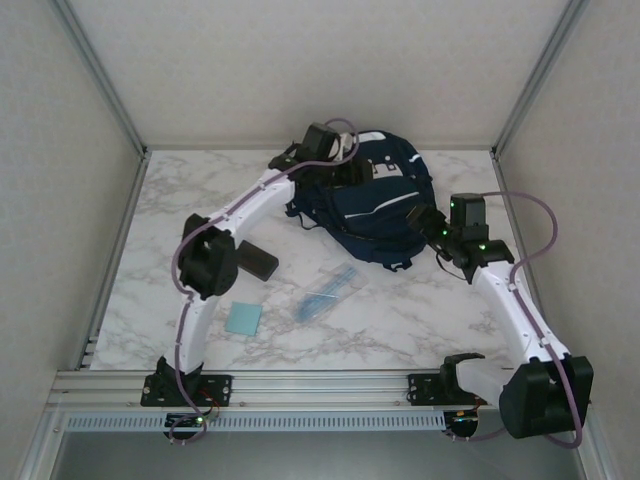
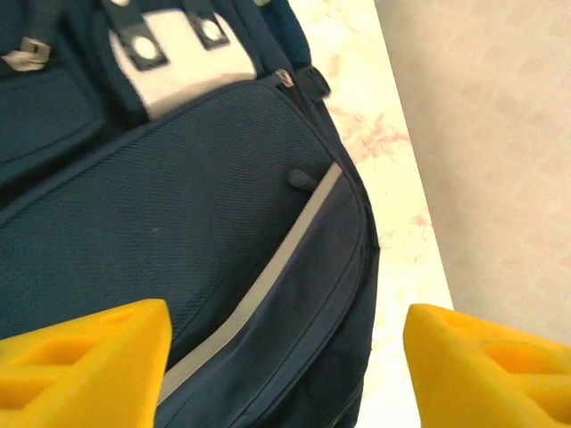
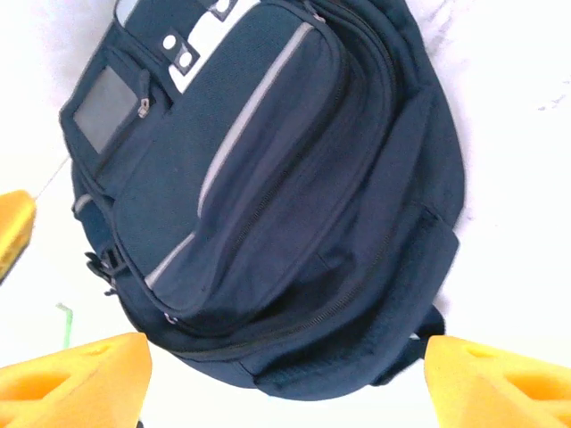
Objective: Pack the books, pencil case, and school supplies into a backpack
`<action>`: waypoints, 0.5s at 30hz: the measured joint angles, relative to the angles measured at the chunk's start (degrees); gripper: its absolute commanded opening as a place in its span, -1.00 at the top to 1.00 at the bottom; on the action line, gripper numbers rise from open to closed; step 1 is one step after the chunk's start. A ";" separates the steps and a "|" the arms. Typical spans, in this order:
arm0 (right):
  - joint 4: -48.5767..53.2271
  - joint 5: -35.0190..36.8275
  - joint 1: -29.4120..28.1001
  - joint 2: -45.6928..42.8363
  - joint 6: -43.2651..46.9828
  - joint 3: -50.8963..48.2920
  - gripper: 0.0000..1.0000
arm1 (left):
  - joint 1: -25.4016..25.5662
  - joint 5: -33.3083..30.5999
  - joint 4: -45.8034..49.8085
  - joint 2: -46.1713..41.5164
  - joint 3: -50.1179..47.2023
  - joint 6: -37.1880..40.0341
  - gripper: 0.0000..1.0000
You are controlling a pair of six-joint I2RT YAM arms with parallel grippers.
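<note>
Backpack (image 1: 375, 205) hogged the far middle of the table (image 1: 420, 320), with both arms crowded in around it. Left arm's elbow (image 1: 208, 262) covered the left end of the pencil case (image 1: 262, 262), so only its right side was reachable. Pad (image 1: 243, 318) and packet (image 1: 325, 295) lay on open marble with a gap between them, and there was plenty of room near-right too.

A white marble-patterned counter (image 1: 420, 320) stands enclosed by pale textured walls (image 1: 300, 60). Slanting aluminium posts (image 1: 100, 75) mark the back corners, under soft, even light.
</note>
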State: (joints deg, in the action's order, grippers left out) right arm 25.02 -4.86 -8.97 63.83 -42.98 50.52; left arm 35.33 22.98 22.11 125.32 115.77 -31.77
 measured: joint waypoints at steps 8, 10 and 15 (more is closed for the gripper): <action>-2.93 -3.15 -0.20 5.68 -0.26 -5.97 -0.62 | -8.70 -4.98 -11.74 -10.10 -21.09 -3.41 -0.44; -4.81 -4.09 -0.46 7.78 -0.74 -7.08 -0.63 | -11.15 -5.92 -14.69 -9.60 -24.81 -5.31 -0.44; -10.56 -5.70 -1.09 11.02 -1.75 -9.11 -0.64 | -13.33 -6.84 -20.09 -4.20 -26.62 -9.35 -0.44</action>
State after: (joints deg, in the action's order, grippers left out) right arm 14.46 -10.57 -10.07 74.85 -44.73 41.41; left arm 22.00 16.14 2.02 121.12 89.14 -41.12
